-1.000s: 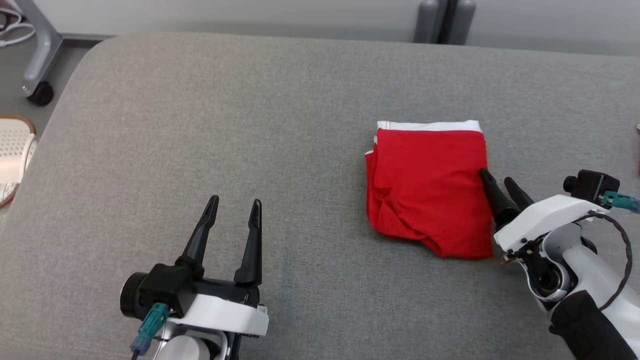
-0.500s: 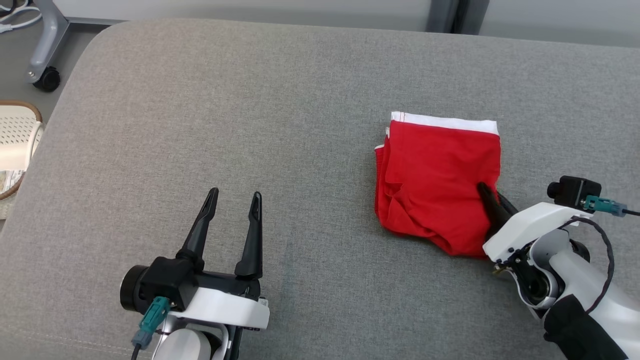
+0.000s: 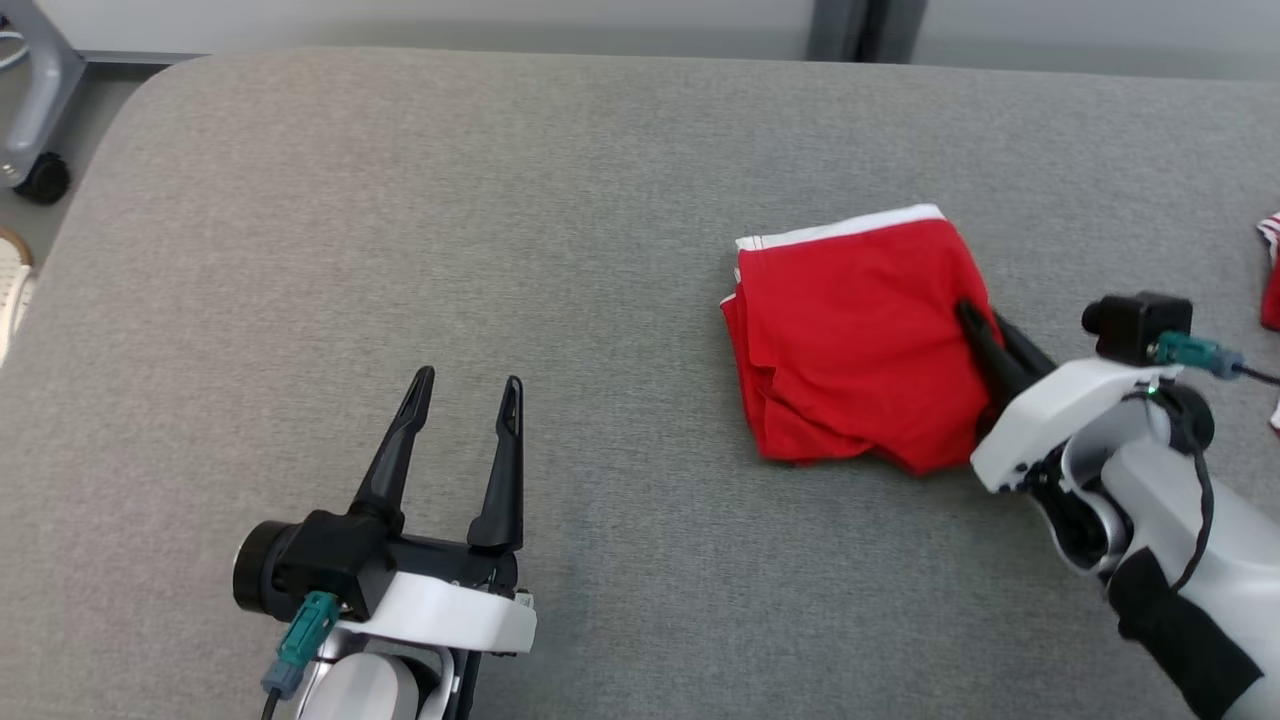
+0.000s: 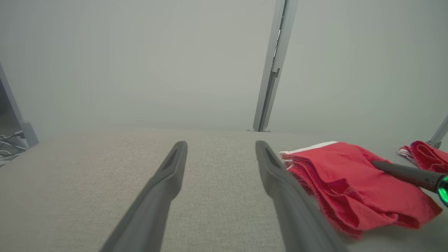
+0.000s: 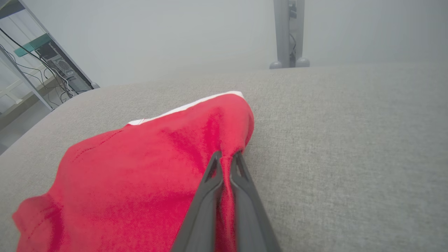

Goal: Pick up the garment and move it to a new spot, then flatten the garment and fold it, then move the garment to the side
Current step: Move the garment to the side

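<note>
The garment [image 3: 850, 335] is red with a white waistband, folded into a small stack on the grey padded surface [image 3: 560, 230], right of centre. My right gripper [image 3: 975, 325] is shut on the garment's right edge, with red cloth pinched between its fingers [image 5: 210, 182] in the right wrist view, where the garment [image 5: 140, 164] bulges up at the pinch. My left gripper [image 3: 468, 392] stands open over bare surface at the lower left, apart from the garment. In the left wrist view the garment [image 4: 343, 182] lies to the right of my left gripper [image 4: 221, 147].
Another red and white cloth [image 3: 1270, 270] lies at the right edge of the surface. A grey post [image 3: 860, 25] stands behind the far edge. A wheeled frame [image 3: 35, 110] and a pale basket [image 3: 10, 290] are on the floor at the left.
My right gripper went from open beside the garment's right edge to shut on it. The garment has tilted and bunched at the pinch. The head camera has shifted.
</note>
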You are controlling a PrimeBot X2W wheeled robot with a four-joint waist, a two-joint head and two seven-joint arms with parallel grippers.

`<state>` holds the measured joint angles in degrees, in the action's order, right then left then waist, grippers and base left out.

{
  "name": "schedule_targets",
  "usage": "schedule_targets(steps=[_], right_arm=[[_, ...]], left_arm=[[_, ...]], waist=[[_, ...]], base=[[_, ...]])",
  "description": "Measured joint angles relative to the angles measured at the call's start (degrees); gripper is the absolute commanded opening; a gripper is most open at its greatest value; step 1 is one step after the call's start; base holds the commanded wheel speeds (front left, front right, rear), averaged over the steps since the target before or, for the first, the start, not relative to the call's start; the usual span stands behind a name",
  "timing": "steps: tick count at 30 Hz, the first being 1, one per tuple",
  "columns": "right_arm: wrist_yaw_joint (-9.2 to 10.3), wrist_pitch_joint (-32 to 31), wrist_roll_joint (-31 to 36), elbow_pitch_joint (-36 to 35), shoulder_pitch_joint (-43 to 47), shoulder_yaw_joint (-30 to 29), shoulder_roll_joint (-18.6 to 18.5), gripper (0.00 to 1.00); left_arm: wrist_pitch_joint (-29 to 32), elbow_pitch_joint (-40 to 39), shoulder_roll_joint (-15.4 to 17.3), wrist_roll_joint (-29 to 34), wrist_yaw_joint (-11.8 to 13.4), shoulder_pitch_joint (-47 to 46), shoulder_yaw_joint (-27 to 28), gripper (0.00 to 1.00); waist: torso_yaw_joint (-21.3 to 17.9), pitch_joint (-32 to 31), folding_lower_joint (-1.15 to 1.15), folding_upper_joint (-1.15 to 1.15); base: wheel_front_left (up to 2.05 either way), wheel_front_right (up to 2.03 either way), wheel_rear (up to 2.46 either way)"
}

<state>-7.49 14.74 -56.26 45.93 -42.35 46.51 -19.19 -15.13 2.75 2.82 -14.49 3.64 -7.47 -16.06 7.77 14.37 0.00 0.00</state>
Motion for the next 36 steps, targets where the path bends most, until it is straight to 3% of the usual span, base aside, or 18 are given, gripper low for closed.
schedule_targets(steps=[10,23,36], right_arm=[[0.00,0.09,12.12,-3.11,-2.71,-6.71,0.25,0.00],[0.00,0.12,18.51,-6.50,-2.78,-11.70,0.92,0.00],[0.00,0.14,20.70,-5.04,-8.93,-11.20,-6.72,0.00]], left_arm=[[0.00,-1.01,-0.01,2.52,-1.20,-2.10,0.64,1.00],[-0.01,-1.26,0.20,6.00,-3.59,-3.57,2.08,1.00],[0.00,-1.71,2.29,8.02,-4.55,-6.08,1.94,1.00]], waist=[[-6.25,1.58,0.00,0.00],[-16.34,3.91,0.00,0.00],[-21.43,9.24,0.00,0.00]], base=[[0.00,0.00,0.00],[0.00,0.00,0.00],[0.00,0.00,0.00]])
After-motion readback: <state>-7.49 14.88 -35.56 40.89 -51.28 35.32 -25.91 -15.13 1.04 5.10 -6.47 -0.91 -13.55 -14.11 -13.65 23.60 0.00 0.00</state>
